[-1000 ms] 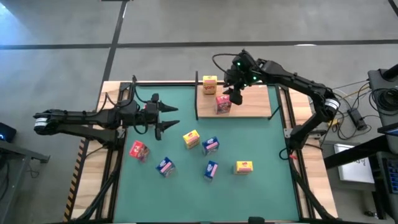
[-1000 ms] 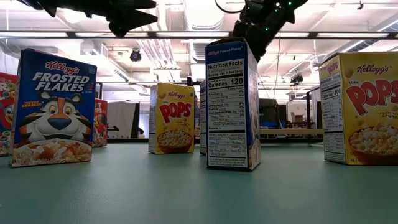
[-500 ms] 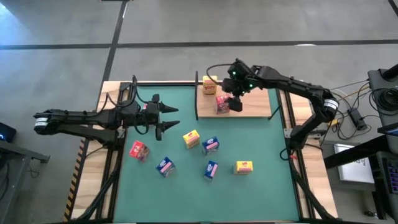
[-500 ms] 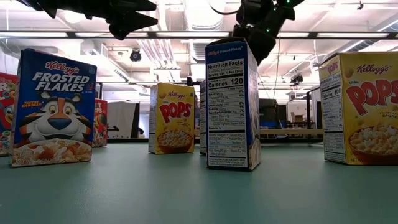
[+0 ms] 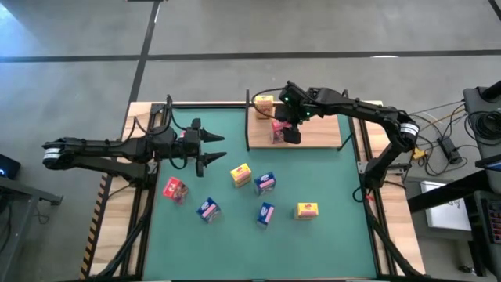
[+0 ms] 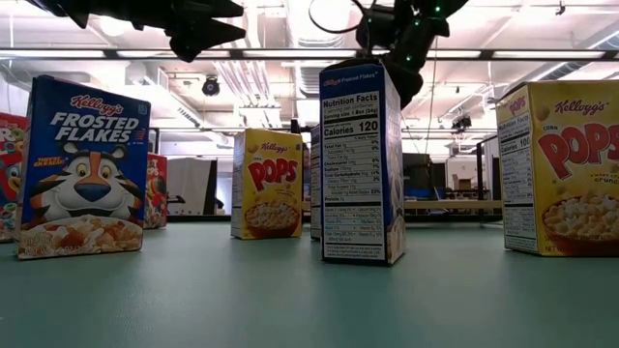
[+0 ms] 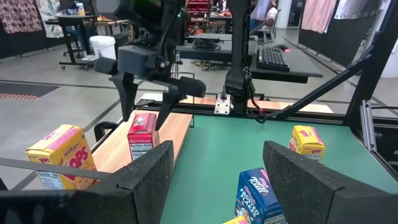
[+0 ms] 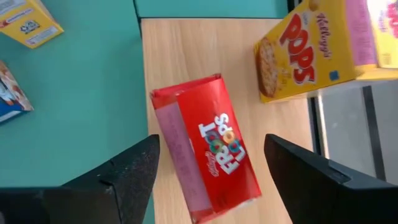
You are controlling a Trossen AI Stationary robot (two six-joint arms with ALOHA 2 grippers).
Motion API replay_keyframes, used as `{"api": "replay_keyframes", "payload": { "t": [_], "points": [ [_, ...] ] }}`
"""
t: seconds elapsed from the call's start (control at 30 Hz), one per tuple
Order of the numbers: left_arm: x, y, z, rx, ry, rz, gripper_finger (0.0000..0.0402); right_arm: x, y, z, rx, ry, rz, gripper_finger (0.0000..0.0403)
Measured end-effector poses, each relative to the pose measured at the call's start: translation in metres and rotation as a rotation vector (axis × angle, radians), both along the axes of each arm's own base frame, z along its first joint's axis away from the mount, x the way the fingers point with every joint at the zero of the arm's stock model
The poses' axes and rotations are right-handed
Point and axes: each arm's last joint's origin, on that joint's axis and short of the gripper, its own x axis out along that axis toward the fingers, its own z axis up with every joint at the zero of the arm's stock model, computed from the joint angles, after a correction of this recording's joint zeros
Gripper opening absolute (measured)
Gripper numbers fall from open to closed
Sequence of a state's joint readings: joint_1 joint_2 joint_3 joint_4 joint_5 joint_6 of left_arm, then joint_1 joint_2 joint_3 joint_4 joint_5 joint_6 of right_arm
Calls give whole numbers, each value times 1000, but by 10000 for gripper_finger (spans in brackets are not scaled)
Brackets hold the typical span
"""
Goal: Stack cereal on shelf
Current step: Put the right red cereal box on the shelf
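A red cereal box (image 8: 208, 155) stands upright on the light-wood shelf (image 5: 317, 129), next to a yellow cereal box (image 5: 264, 103) at the shelf's far left corner. My right gripper (image 5: 288, 131) hangs open over the red box and slants down. In the left wrist view the right gripper (image 7: 146, 112) has one finger on each side of the red box's top (image 7: 142, 118), with a gap on both sides. Several more cereal boxes stand on the green mat. My left gripper (image 5: 221, 149) waits open, level, above the mat's left part.
On the mat stand a yellow box (image 5: 240, 175), two blue boxes (image 5: 264, 182) (image 5: 265, 213), a yellow box (image 5: 307, 209), a blue box (image 5: 207, 209) and a red box (image 5: 174, 189). Thin black posts (image 5: 247, 117) rise at the shelf's corners.
My right gripper has moved a little nearer and lower, tipping further down. It now sits over the red box on the shelf. Both boxes on the shelf have stayed where they were.
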State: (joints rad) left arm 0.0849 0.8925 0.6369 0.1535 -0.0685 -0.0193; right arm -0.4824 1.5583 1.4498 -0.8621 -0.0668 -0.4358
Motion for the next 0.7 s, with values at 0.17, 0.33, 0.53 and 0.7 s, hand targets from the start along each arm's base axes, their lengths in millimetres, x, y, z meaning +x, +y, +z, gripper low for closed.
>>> {"api": "replay_keyframes", "payload": {
  "t": [0.17,0.33,0.53,0.7],
  "points": [
    [0,0,0,1,1,0,233,4,-2,-8,9,23,6,285],
    [0,0,0,1,2,0,233,5,-2,-10,10,29,12,263],
    [0,0,-1,2,3,-1,233,4,-2,-8,10,31,17,216],
    [0,0,-1,1,3,-1,233,3,-2,-9,14,41,17,188]
  ]
}}
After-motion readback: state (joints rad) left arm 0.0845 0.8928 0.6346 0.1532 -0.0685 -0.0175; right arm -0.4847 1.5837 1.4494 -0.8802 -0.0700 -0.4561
